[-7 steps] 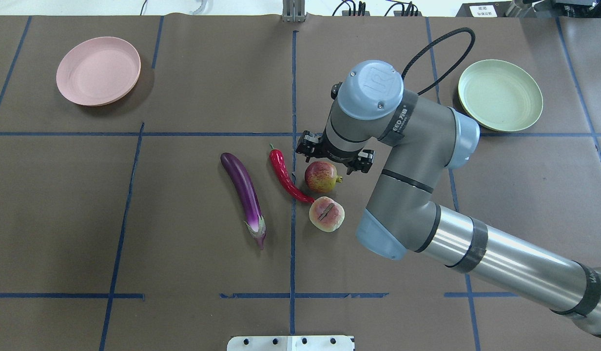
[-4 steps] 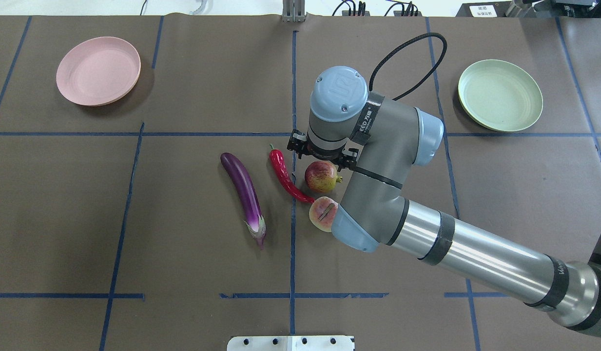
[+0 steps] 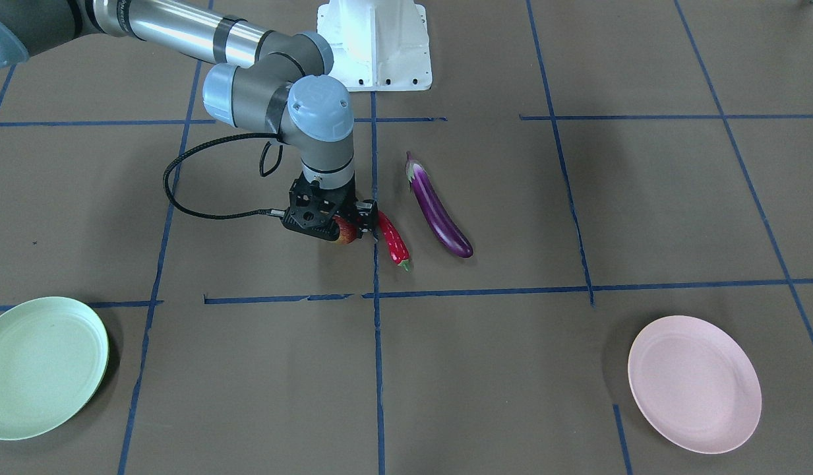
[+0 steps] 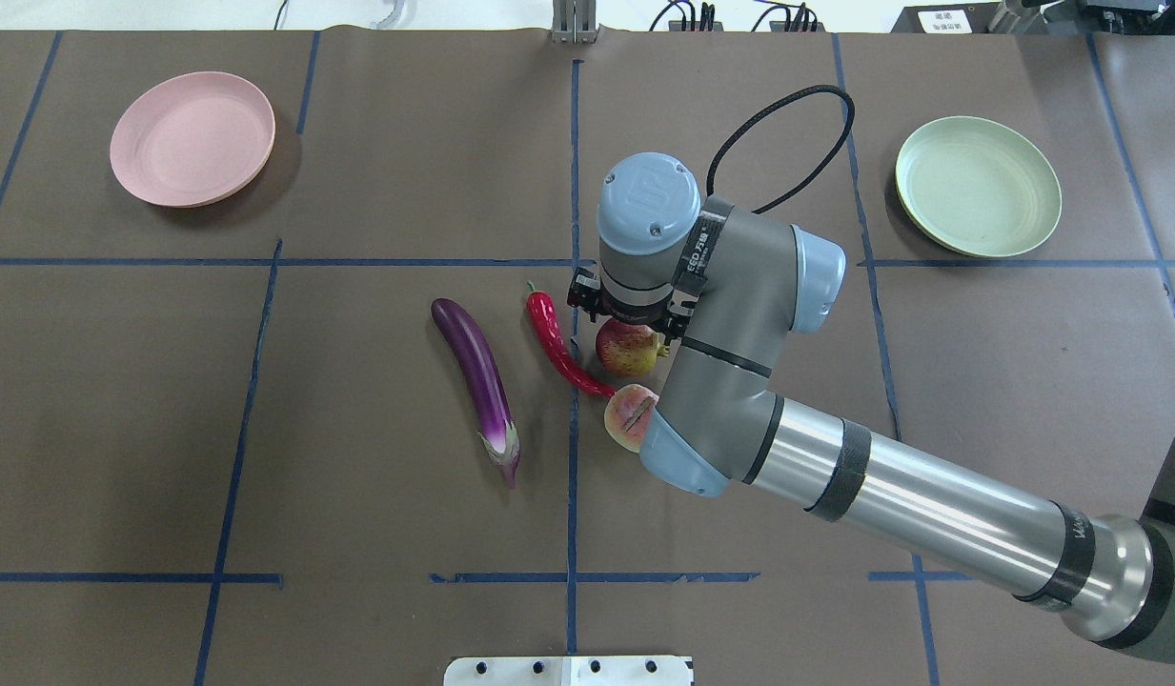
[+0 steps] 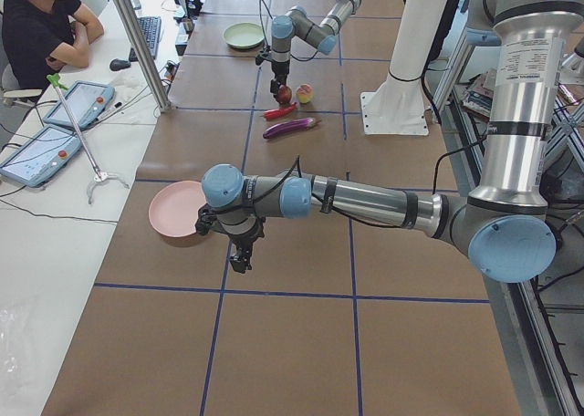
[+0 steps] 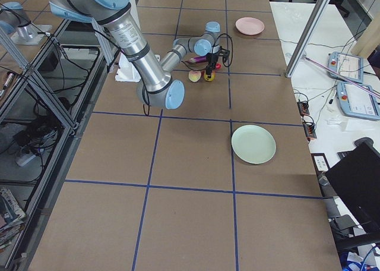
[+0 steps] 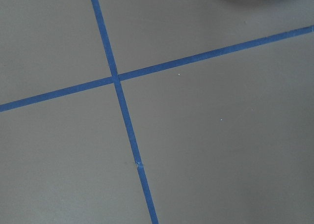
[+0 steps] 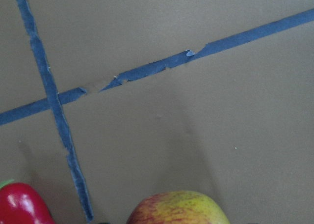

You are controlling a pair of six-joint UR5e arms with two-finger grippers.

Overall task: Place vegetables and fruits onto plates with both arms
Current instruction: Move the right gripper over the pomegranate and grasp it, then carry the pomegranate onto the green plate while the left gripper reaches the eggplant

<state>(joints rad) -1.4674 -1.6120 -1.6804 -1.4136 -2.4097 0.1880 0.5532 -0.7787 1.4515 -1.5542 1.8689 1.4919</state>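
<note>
The red-and-yellow streaked fruit [image 4: 630, 351] lies at the table's middle, with the peach [image 4: 623, 415] just nearer me, partly under my right arm. The red chili [image 4: 555, 341] and the purple eggplant [image 4: 478, 383] lie to their left. My right gripper [image 3: 343, 228] is low over the streaked fruit, open, with its jaws on either side of it. The fruit shows at the bottom of the right wrist view [image 8: 179, 209]. The pink plate [image 4: 192, 138] and the green plate [image 4: 978, 186] are empty. My left gripper [image 5: 239, 257] hangs near the pink plate; it is open.
The brown table cover has blue tape lines. The white base block [image 3: 374, 43] stands at the robot's edge. A black cable [image 3: 182, 198] loops from my right wrist. An operator [image 5: 36, 24] sits beside the table with tablets.
My right arm has swung left and come down over the streaked fruit. Its wrist now hides the fruit's top and its elbow hides part of the peach. No produce has moved.
</note>
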